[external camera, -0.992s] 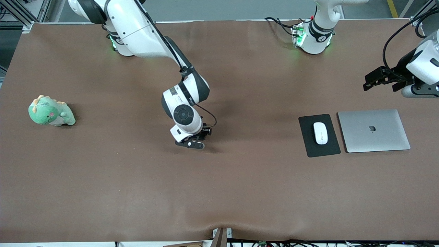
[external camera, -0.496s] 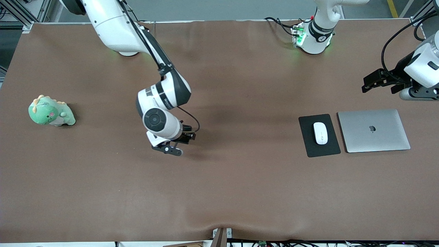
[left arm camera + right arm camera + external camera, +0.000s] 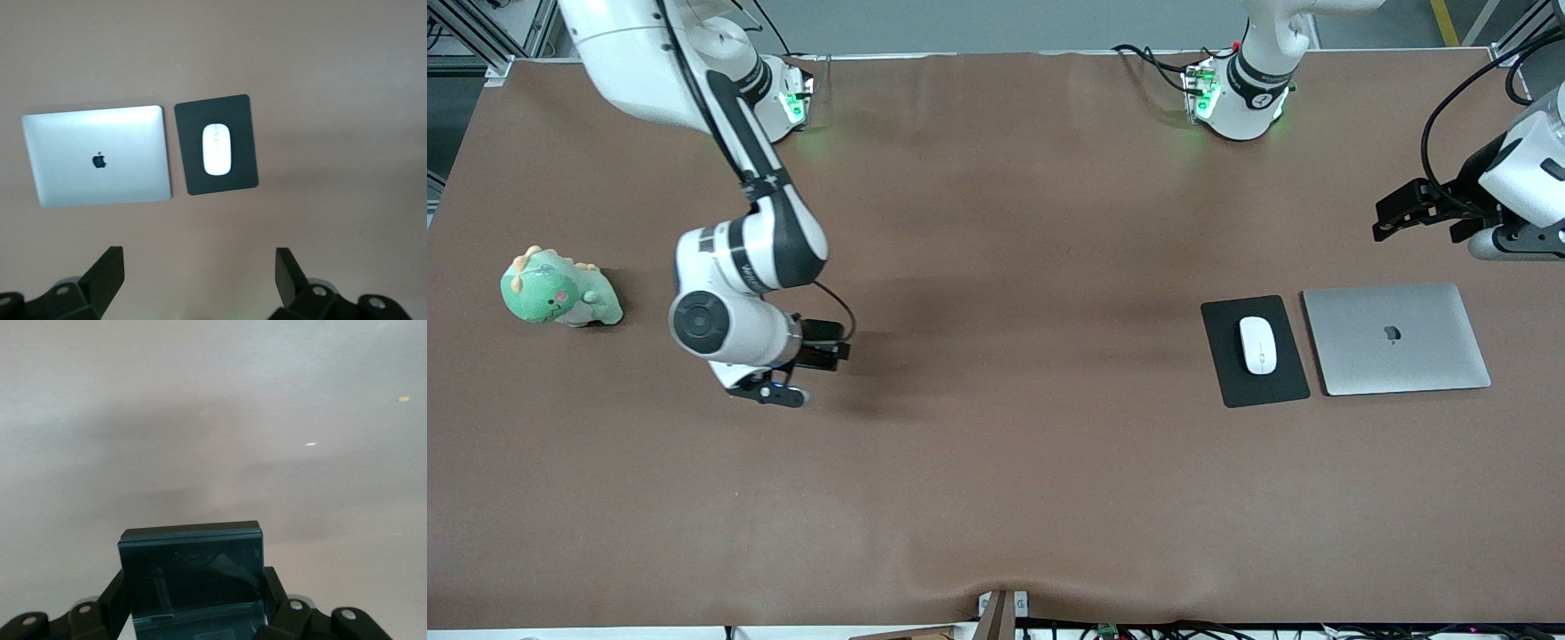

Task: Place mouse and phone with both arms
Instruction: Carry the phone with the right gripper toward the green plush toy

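Count: two arms, two tools, one mouse, one phone, one black pad, one closed silver laptop, one green plush dinosaur, two green-lit bases at 12 o'clock of the front view

- Mouse (image 3: 1257,345): lies on the pad (image 3: 1227,378) lengthwise, at about 3 o'clock of the front view, toward the left arm's end of the surface (image 3: 996,498). Nothing touches it.
- Laptop (image 3: 1396,364): just beside the pad, at the pad's 3 o'clock, with a thin gap between them.
- Dinosaur (image 3: 556,289): alone at 9 o'clock of the front view, toward the right arm's end.
- Phone (image 3: 190,570): a dark glossy slab seen only in the right wrist view, standing up between the fingers. Its lower end is cut off by the frame. In the front view the wrist hides it.
- Right tool (image 3: 769,392): clenched on the phone, over bare surface at the dinosaur's 4 o'clock, well apart from it.
- Left tool (image 3: 1392,213): released, fingers (image 3: 107,273) spread wide, nothing between them. It hangs over bare surface at the laptop's 12 o'clock; this arm waits. Most of the arm is cut off at the edge of the front view; only the wrist and cable show
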Tool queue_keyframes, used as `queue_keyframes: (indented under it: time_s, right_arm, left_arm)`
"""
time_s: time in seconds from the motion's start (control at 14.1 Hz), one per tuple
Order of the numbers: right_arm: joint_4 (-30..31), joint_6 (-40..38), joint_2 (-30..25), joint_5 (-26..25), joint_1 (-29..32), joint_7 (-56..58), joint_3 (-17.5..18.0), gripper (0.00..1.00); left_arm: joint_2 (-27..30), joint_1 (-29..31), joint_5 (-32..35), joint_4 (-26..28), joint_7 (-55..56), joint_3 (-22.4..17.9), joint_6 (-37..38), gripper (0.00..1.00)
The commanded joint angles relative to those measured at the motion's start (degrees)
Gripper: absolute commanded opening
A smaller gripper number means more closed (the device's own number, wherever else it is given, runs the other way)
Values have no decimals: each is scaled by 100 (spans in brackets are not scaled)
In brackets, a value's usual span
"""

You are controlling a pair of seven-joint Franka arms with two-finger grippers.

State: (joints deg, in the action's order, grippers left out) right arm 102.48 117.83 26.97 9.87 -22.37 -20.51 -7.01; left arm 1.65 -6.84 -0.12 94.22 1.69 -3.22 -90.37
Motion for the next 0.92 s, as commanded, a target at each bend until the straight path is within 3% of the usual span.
queue_keyframes:
  time_s: [0.0, 0.42, 0.85]
  right_arm:
    - [754, 56, -630, -458, 337, 284, 112, 0]
    - [1291, 152, -939, -573, 1198, 1468, 112, 0]
    - [2046, 1143, -930, -731, 1753, 2209, 95, 0]
  left_arm:
    - [11, -98, 310, -88, -204, -39, 28, 100]
    - [11, -80, 232, -88, -222, -47, 46, 100]
    - [10, -107, 223, -132, -213, -39, 11, 100]
